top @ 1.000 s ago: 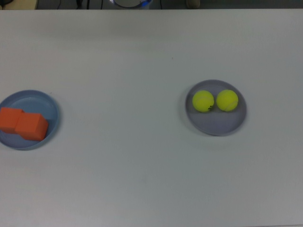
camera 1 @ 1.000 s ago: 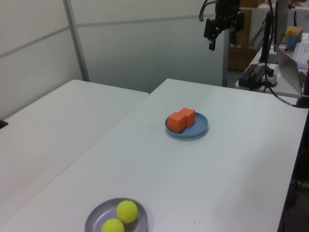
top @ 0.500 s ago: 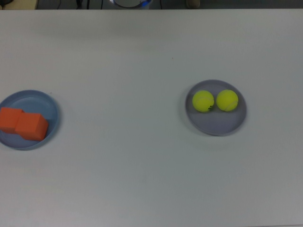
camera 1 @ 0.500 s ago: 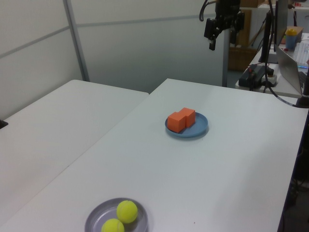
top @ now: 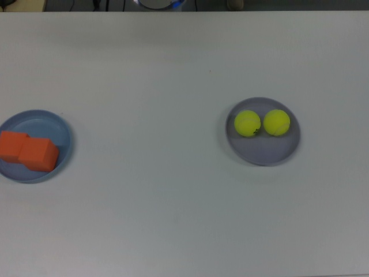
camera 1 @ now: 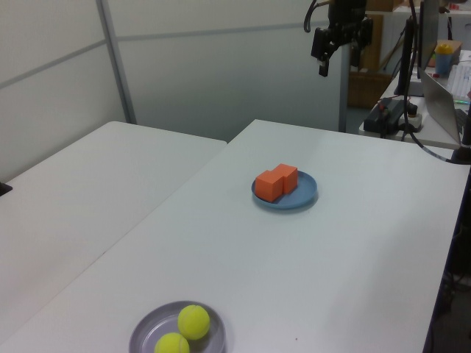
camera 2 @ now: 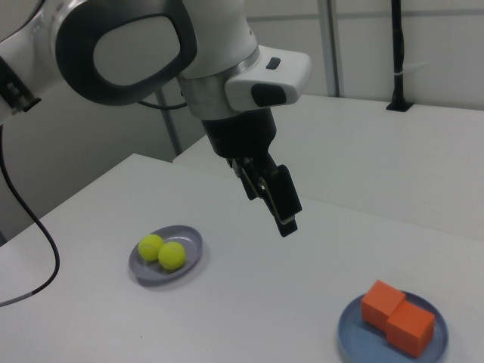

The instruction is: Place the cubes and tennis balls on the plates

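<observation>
Two orange cubes (top: 11,145) (top: 38,154) sit side by side, touching, on the light blue plate (top: 63,130) at the top view's left. On the lavender plate (top: 265,153) at the top view's right lie two tennis balls (top: 247,123) (top: 277,122), a small gap between them; the left one has a small dark mark. My gripper (camera 1: 338,65) hangs high above the table's far end in the left view, open and holding nothing, well away from both plates. In the right view the gripper (camera 2: 286,223) hovers between the ball plate (camera 2: 189,238) and the cube plate (camera 2: 355,336). It is out of the top view.
A second white table (camera 1: 81,191) adjoins this one on the left view's left. Behind the far end stand a laptop (camera 1: 445,92), cables and a power strip (camera 1: 390,114). A black cable (camera 2: 30,249) trails from the arm in the right view.
</observation>
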